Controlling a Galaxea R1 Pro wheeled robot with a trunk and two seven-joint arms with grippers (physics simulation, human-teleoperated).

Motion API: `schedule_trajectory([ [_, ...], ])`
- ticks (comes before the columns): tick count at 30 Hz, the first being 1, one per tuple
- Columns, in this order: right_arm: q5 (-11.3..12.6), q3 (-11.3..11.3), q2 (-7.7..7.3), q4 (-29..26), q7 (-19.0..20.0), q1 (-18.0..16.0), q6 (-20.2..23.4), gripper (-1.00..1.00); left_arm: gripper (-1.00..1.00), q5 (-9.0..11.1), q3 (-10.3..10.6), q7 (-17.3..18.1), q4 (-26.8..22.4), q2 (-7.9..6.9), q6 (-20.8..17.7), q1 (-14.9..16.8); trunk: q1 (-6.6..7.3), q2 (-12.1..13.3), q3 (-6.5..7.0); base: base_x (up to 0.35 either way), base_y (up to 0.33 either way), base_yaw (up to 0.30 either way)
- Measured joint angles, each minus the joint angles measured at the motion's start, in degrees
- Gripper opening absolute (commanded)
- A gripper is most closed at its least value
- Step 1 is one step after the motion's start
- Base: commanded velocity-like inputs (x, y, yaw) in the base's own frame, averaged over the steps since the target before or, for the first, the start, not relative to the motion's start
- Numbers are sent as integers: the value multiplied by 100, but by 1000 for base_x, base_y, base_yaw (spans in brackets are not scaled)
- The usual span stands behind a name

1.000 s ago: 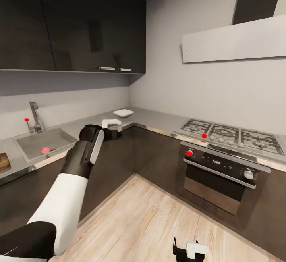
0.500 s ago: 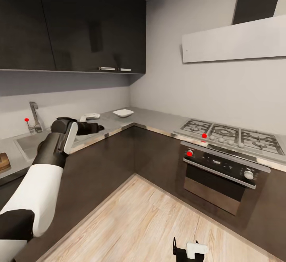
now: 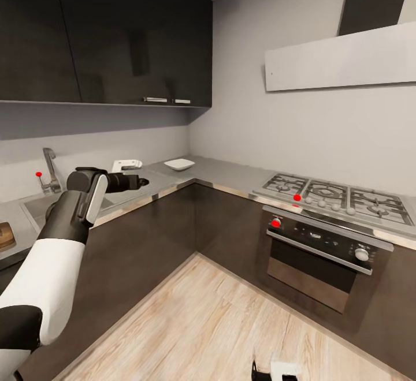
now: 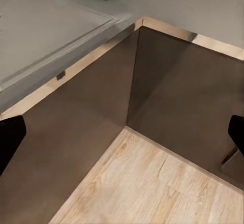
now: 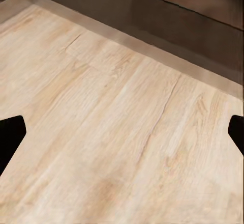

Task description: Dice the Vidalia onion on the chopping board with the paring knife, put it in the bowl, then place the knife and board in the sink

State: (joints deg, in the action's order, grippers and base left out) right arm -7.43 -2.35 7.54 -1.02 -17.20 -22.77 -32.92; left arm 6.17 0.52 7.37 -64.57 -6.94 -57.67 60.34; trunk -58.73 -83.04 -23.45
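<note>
Hanging low over the wooden floor (image 5: 122,132), the right hand (image 3: 277,369) is staying spread and empty, while the left hand (image 3: 130,174), fingers parted and bare, is reaching above the countertop (image 3: 231,174), beside the sink (image 3: 34,206), short of the white bowl (image 3: 179,164) at the corner.

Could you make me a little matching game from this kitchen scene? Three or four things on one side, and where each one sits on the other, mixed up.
Things:
1. bowl
2. chopping board
3. tap
4. oven

Places:
A. below the gas hob
B. behind the sink, by the wall
C. on the countertop near the inner corner
D. at the head view's far left edge, on the countertop

Pairs: 1-C, 2-D, 3-B, 4-A
</note>
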Motion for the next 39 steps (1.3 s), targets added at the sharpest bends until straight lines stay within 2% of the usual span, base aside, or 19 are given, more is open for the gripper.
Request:
schedule_trajectory([
  [4, 14, -2, -1, 1, 78, 80, 1000, 100, 100, 1, 9, 1, -120, -10, -3, 0, 0, 0, 0, 0, 0, 0],
  [8, 23, -8, 0, 1, 308, 315, 1410, 100, 100, 1, 10, 2, -252, -13, -32, 0, 0, 0, -1, 0, 0, 0],
  [11, 22, -5, 0, 1, 367, 521, 1443, 100, 100, -1, 14, 3, -271, -13, -38, 0, 0, 0, 0, 0, 0, 0],
  [12, 24, -8, 0, 2, 385, 627, 1419, 100, 100, -1, 15, 3, -275, -13, -38, 0, 0, 0, -1, 0, 0, 0],
  [14, 22, -5, -23, 1, 413, 821, 1063, 100, 100, -3, 13, 2, -278, -14, -38, 0, 0, 0, 0, 0, 0, 0],
  [16, 16, -8, -36, -7, 402, 873, 575, 100, 100, -2, 15, 3, -274, -12, -37, 0, 0, 0, 0, 0, 0, 0],
  [18, 4, -34, -64, -105, 343, 908, -141, 100, 100, -2, 20, 2, -252, -7, -36, 0, 0, 0, 0, 0, 0, 0],
  [21, -11, -43, -120, -570, 180, 917, -352, 100, 100, -2, 29, 4, -216, 0, -36, 0, 0, 0, 1, 0, 0, 0],
  [22, -21, -44, -128, -1064, 21, 915, -169, 100, 100, -2, 31, 5, -200, 7, -36, -1, 0, 0, 1, 0, 0, 0],
  [24, -25, -46, -137, -2139, -231, 916, 462, 100, 100, -2, 34, 5, -193, 18, -36, 0, 0, 0, 1, 0, 0, 0],
  [25, -15, -48, -141, -2844, -342, 917, 1098, 100, 100, -2, 33, 5, -197, 21, -36, -1, 0, 0, 1, 0, 0, 0],
  [27, -20, -42, -148, -4986, -420, 915, 2938, 100, 100, -2, 28, 3, -213, 27, -35, -1, 0, 0, 1, 0, 0, 0],
  [28, -12, -47, -151, -5873, -398, 915, 3694, 100, 100, -2, 25, 0, -219, 28, -35, -1, 0, 0, 1, 0, 0, 0],
  [29, -10, -46, -154, -6708, -342, 915, 4350, 100, 100, -2, 23, -1, -222, 29, -35, -1, 0, 0, 2, 0, 0, 0],
  [31, -10, -44, -158, -8085, -146, 914, 5285, 100, 100, -2, 25, -3, -226, 30, -35, 2, 1, 0, 1, 0, 0, 0],
  [33, -14, -43, -165, -8780, 55, 885, 5799, 100, 100, -2, 25, -4, -230, 25, -35, 1, 0, 0, 1, 0, 0, 0],
  [36, -19, -37, -179, -9104, 166, 697, 6151, 100, 100, 0, 20, -5, -235, 17, -35, 0, 0, 0, 1, 0, 0, 0],
  [37, -30, -35, -189, -9195, 197, 471, 6354, 100, 100, -1, 20, -5, -236, 15, -35, 0, 0, 0, 1, 0, 0, 0],
  [39, -29, -35, -197, -9228, 207, 257, 6505, 100, 100, -1, 20, -8, -237, 14, -35, 0, 0, 0, 1, 0, 0, 0],
])
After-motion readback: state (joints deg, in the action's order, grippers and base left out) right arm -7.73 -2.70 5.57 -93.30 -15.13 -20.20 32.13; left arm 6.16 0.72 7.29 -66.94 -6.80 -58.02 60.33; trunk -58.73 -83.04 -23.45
